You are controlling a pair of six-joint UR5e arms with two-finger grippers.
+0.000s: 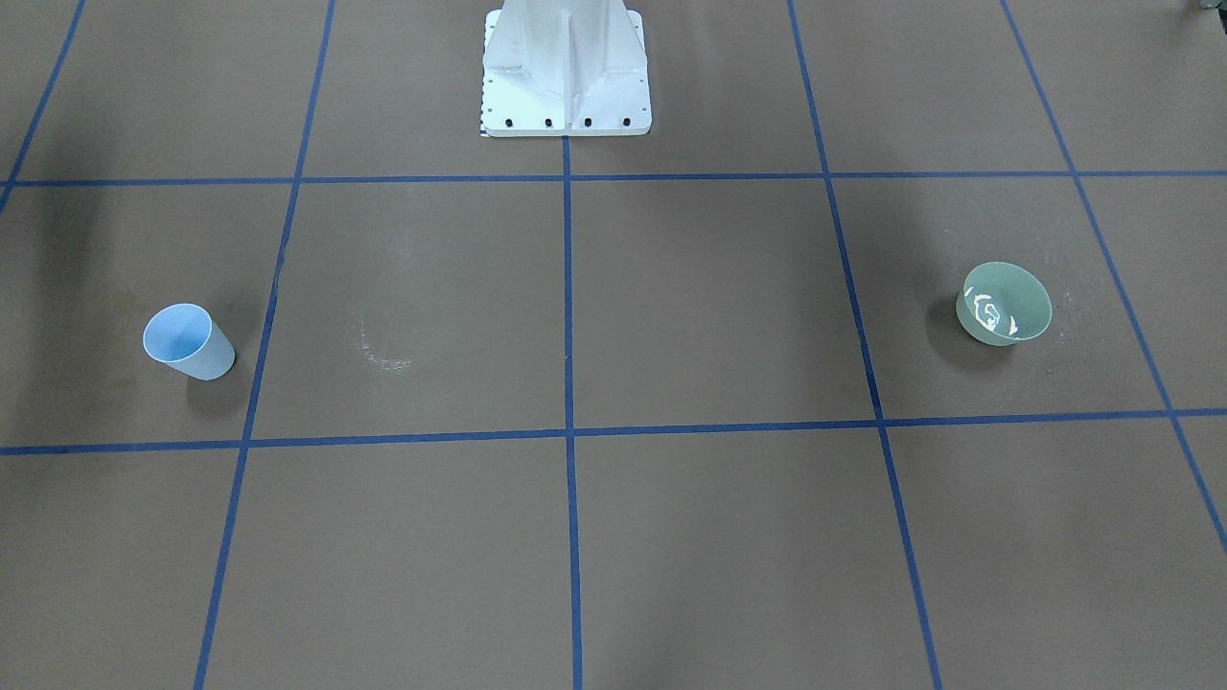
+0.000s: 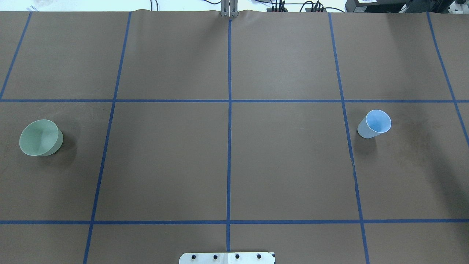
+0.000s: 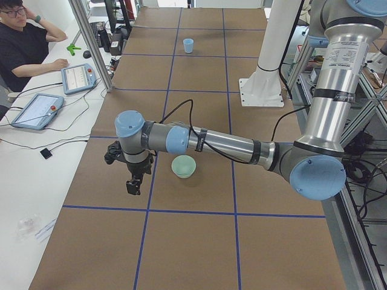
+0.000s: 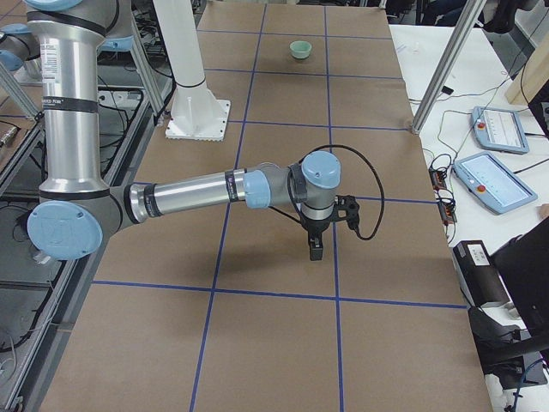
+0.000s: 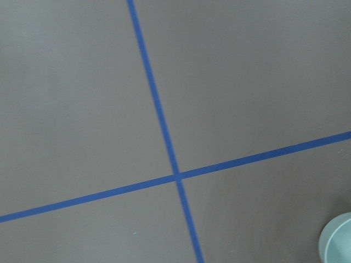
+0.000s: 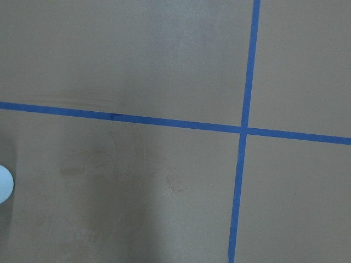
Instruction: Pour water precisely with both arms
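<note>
Found bowl upright on counter, mid right of front-facing view, far left in overhead. Noted water as white glints inside bowl, low on inner wall. Found cup upright at mid left of same view, well apart from bowl. Saw whitish scuff on counter just right of cup. Saw left arm stretched low across centre of left side view, left end effector pointed down, left of bowl in frame, apart from it; could not tell jaw width. Saw right arm reaching across middle of right side view, right end effector pointed down over bare counter at frame centre; could not tell width there either. Caught bowl rim at lower right corner of left wrist view, tape cross mid frame.
</note>
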